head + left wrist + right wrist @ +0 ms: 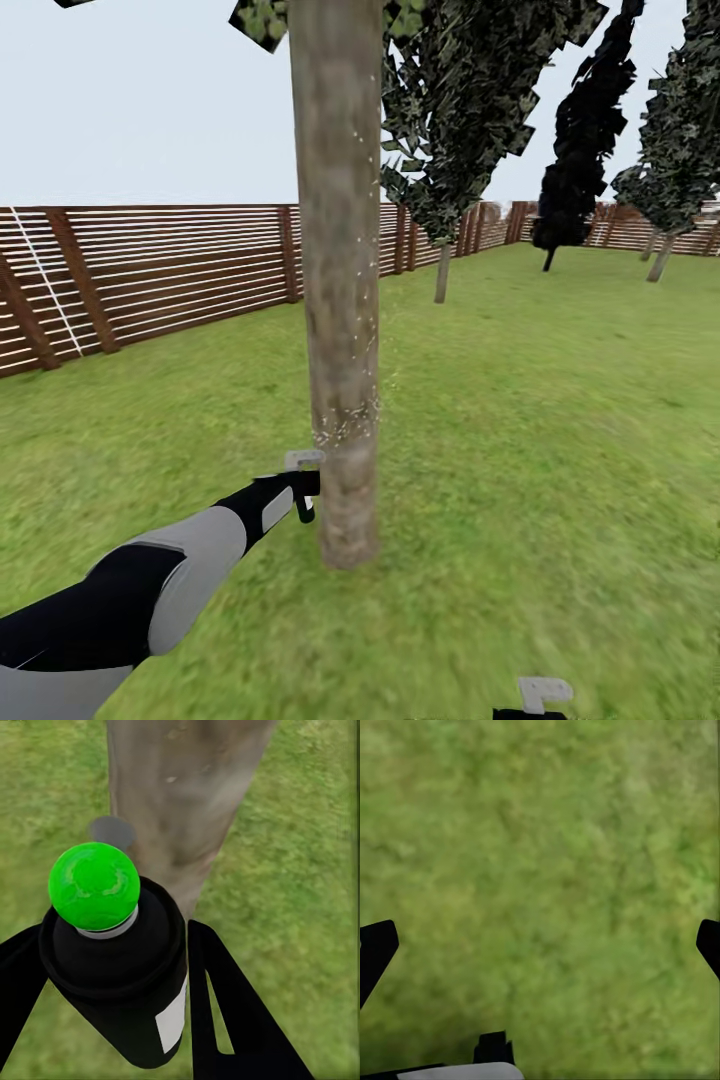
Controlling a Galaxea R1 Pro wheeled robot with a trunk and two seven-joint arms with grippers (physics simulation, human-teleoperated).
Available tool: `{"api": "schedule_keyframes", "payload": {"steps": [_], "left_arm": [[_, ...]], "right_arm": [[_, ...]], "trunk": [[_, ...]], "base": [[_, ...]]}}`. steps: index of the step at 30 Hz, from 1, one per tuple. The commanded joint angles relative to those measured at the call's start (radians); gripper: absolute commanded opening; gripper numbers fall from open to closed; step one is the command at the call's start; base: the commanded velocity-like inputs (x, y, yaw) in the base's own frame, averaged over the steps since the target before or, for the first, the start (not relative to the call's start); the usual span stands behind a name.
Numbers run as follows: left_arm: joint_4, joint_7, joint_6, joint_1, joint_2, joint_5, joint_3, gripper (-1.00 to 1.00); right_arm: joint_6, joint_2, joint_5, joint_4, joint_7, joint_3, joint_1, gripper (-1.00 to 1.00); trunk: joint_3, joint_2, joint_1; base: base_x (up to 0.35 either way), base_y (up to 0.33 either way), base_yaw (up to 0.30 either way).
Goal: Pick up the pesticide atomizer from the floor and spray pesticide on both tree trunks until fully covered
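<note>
Between black jaws: dark, green-capped atomizer (120,975).

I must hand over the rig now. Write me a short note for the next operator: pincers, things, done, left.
Left pincer: shut on the pesticide atomizer, green dot on top, aimed at the near tree trunk from close by.
Right pincer: open, holding nothing, above the lawn.
Done: atomizer picked up; fine white specks show on this trunk around mid-height.
Left: whether the trunk is fully covered cannot be told; then spray the second tree.
</note>
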Motion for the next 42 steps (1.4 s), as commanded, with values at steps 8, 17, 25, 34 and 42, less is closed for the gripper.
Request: {"api": "schedule_keyframes", "payload": {"steps": [8, 17, 25, 34, 42], "left_arm": [[-0.002, 0.002, 0.005, -0.001, 0.000, 0.010, -0.009, -1.00], [-0.062, 0.000, 0.031, 0.000, -0.001, 0.015, -0.018, -1.00], [-0.466, 0.000, 0.502, 0.000, 0.000, 0.014, -0.019, -1.00], [-0.786, 0.004, 0.792, 0.000, -0.002, 0.011, -0.021, -1.00], [-0.931, 0.006, 0.876, -0.005, -0.006, 0.009, -0.019, -1.00]], "right_arm": [[-0.006, 0.001, -0.008, 0.004, 0.000, 0.008, -0.002, 1.00], [-0.006, -0.003, -0.005, 0.002, -0.001, 0.009, -0.002, 1.00], [0.076, -0.033, -0.006, -0.119, -0.006, 0.008, -0.005, 1.00], [0.080, -0.033, -0.005, -0.123, -0.006, 0.008, -0.005, 1.00], [0.081, -0.033, -0.005, -0.125, -0.006, 0.008, -0.005, 1.00]], "trunk": [[-0.002, -0.001, 0.000], [-0.002, -0.001, 0.000], [-0.002, -0.001, 0.000], [-0.002, -0.001, 0.000], [-0.002, -0.001, 0.000]], "base": [[-0.003, 0.005, -0.204], [0.000, 0.000, -0.009], [0.000, 0.000, 0.000], [0.000, 0.000, 0.000], [0.000, 0.000, 0.000]]}}
